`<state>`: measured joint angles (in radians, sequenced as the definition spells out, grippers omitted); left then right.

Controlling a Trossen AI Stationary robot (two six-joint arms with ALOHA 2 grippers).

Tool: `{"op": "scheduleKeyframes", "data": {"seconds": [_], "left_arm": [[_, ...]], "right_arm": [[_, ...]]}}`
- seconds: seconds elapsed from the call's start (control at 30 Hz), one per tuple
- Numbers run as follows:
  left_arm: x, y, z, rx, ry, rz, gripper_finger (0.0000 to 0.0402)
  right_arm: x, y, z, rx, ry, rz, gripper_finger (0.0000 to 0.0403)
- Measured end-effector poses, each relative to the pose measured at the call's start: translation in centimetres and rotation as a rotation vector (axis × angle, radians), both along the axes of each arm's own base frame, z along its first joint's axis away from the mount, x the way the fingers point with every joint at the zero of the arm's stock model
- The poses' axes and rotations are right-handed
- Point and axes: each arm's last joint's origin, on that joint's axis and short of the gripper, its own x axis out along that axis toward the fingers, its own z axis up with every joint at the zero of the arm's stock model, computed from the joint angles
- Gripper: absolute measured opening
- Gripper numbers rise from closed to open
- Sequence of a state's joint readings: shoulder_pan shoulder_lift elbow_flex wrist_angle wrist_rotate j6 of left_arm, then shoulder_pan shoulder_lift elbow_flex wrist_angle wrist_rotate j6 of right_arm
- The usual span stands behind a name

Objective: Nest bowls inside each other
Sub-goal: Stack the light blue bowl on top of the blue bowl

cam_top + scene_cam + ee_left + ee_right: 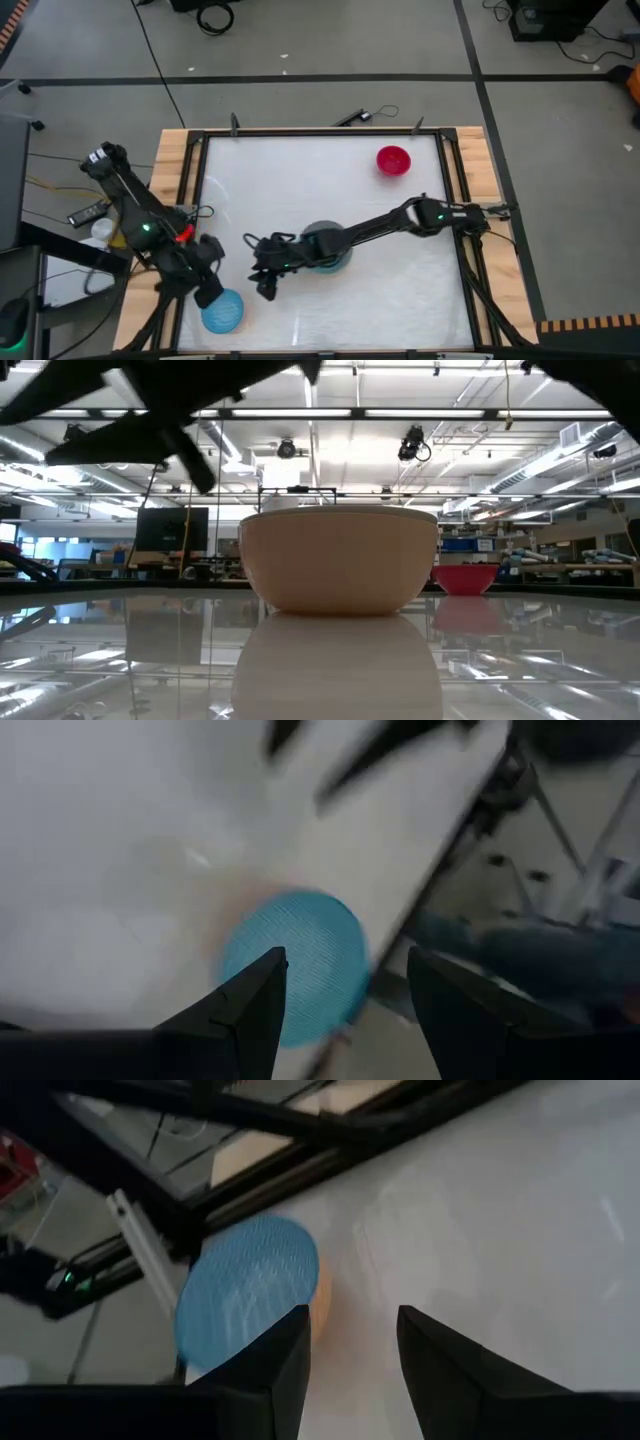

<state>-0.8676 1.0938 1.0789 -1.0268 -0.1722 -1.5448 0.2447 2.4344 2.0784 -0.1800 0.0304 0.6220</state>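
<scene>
A light blue bowl [222, 312] sits near the table's near left corner, and a peach-orange edge [320, 1295] shows beside it. My left gripper [345, 960] hangs open high above that bowl [300, 960], touching nothing. My right gripper [265, 285] reaches in from the right and stands open beside the blue bowl [250, 1295], with nothing between its fingers. A teal bowl [328, 262] rests on the table, partly hidden under my right arm. The small red bowl [392, 160] stands at the far right. A cream bowl [340, 560] fills the low view, standing upright on its base.
A dark frame rail [190, 170] and wooden borders run around the white table top. The blue bowl lies close to the near left rail [150, 1245]. The left arm's body [150, 225] stands over the left border. Bare table top [300, 180] lies between the arms and the far edge.
</scene>
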Motion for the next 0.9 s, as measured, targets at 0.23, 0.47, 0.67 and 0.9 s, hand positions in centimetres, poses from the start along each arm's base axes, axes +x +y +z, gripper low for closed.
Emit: {"op": "scheduleKeyframes", "data": {"seconds": [0.23, 0.47, 0.67, 0.9], "left_arm": [[-2.7, 3.6, 2.7, 0.134, 0.007, 0.02, 0.0212], [-4.0, 5.1, 2.9, 0.174, 0.034, 0.008, 0.0212], [-4.0, 5.1, 2.9, 0.194, 0.037, -0.013, 0.0212], [-3.9, 5.0, 2.9, 0.177, 0.035, 0.028, 0.0212]], "right_arm": [[3.1, 0.8, -1.7, -0.063, -0.064, 0.04, 0.0192], [3.6, 1.5, -3.8, -0.168, -0.106, 0.11, 0.0247], [3.9, 1.6, -5.1, -0.215, -0.142, 0.146, 0.0257], [3.7, 1.4, -5.9, -0.259, -0.105, 0.153, 0.0256]]}}
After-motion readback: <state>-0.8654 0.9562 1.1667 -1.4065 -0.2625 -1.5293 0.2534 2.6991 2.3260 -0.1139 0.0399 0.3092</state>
